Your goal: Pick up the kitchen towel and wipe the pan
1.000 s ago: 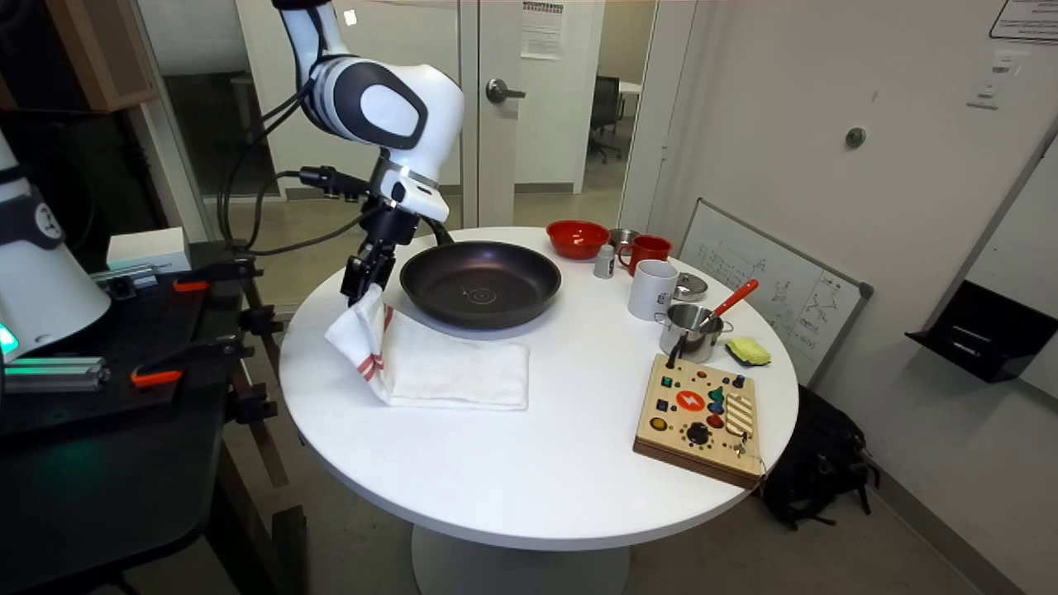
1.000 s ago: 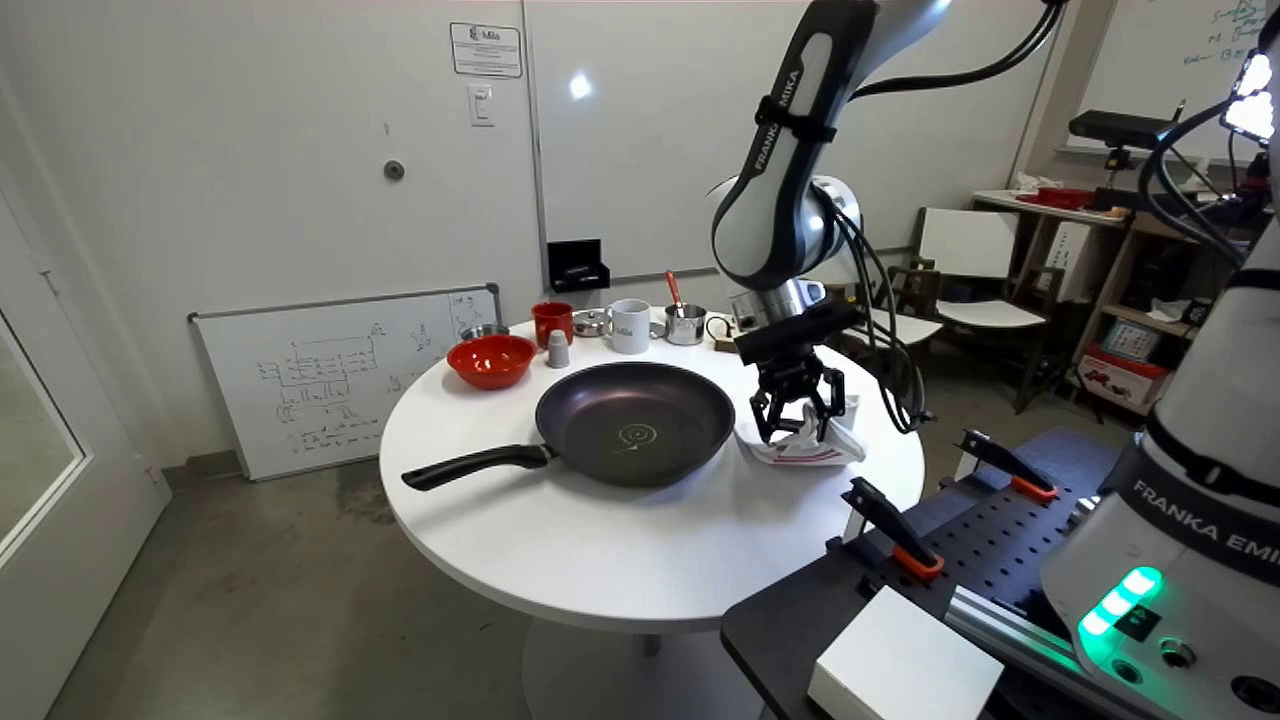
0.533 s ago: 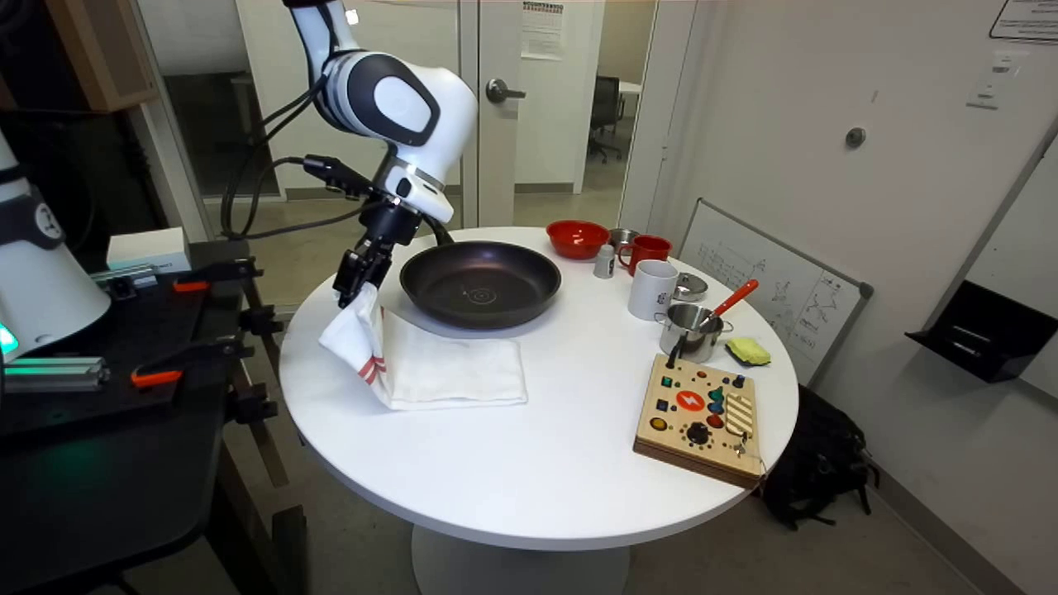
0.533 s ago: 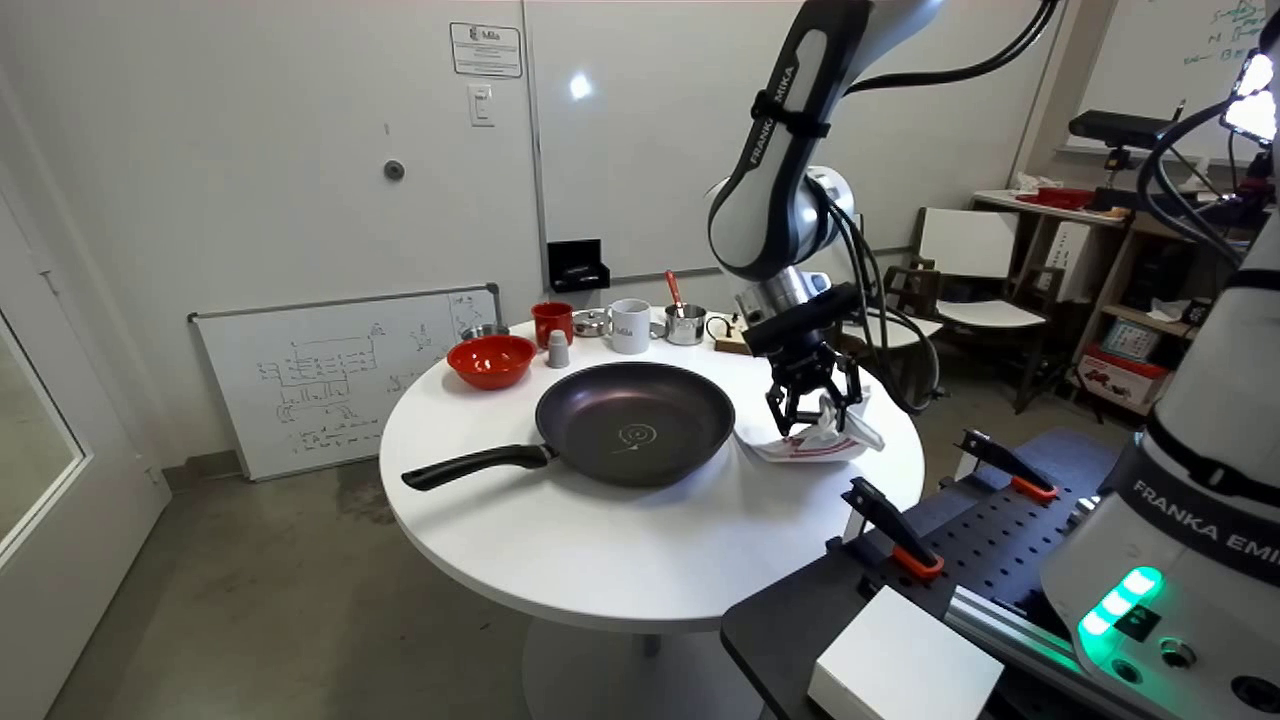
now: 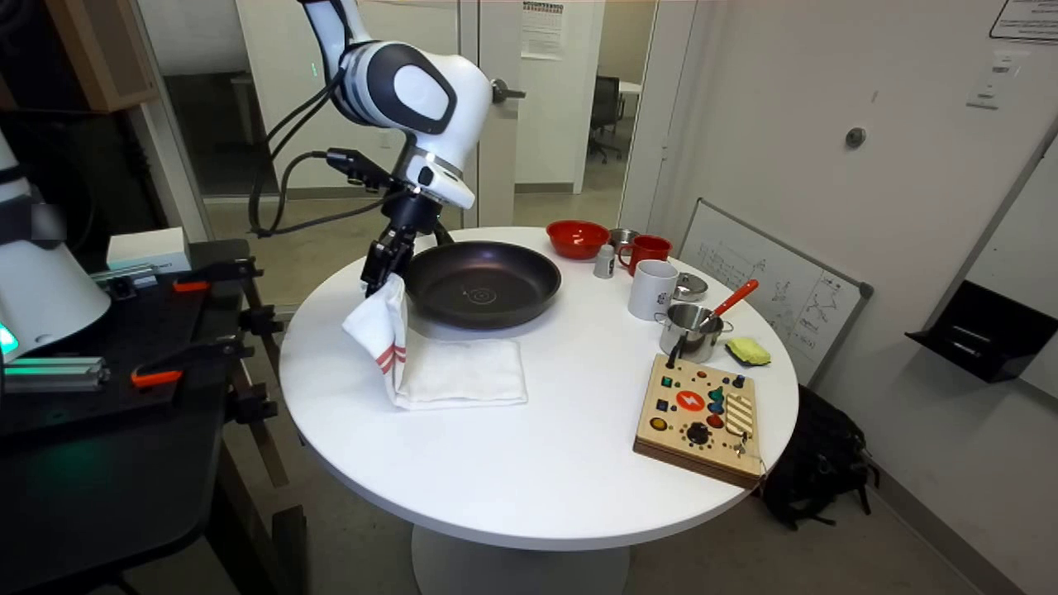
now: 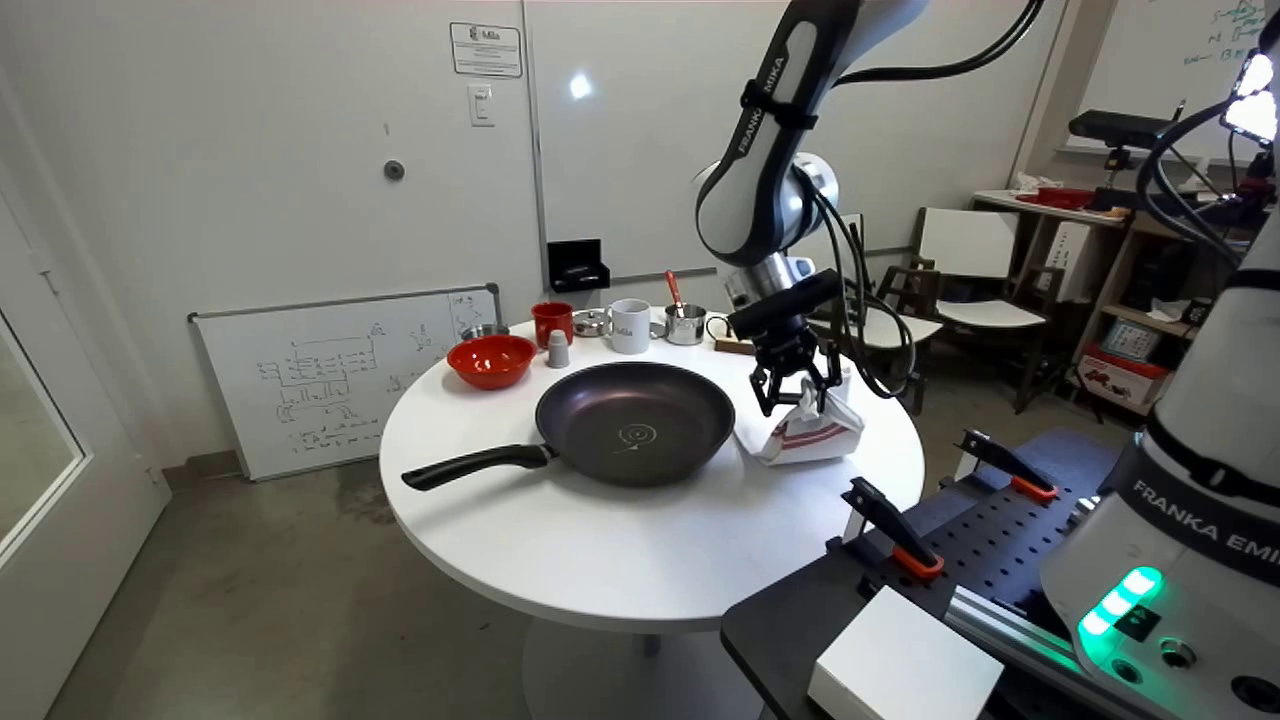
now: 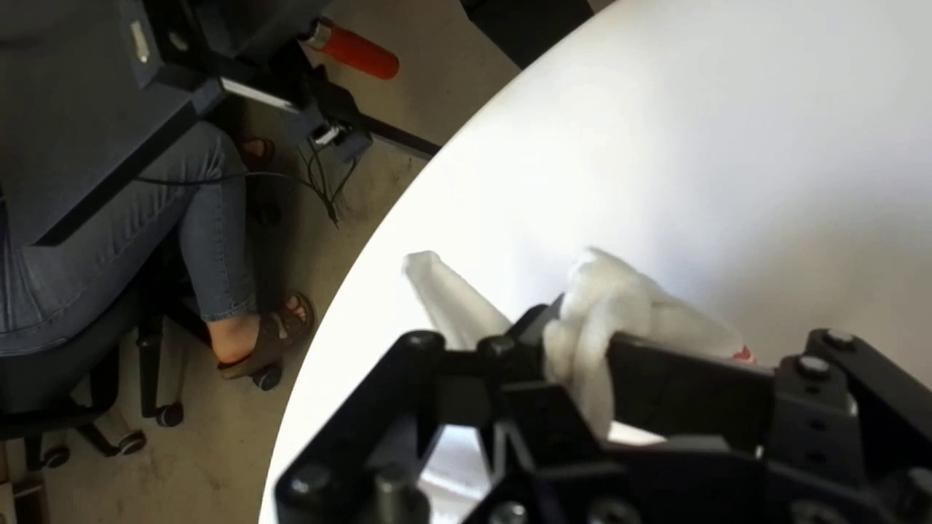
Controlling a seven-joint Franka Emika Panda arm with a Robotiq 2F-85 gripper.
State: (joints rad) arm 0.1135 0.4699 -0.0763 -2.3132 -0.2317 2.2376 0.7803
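wrist view: gripper [image 7: 580,349] partly hides towel [image 7: 619,302]

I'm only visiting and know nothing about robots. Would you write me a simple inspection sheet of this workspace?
Surface: round white table, carrying the job's things and the clutter.
Job's things: white towel, red-striped, one end held up, the rest lying on the table; black pan beside it.
Clutter: red bowl, red mug, white mug, metal pot, yellow sponge, wooden board with knobs.
Jaws: shut on a bunched part of the towel.
Cables: black cables run off the arm, some hanging in loops.
Surroundings: whiteboard leaning against the wall; black backpack on the floor; someone's jeans-clad leg, in the wrist view.
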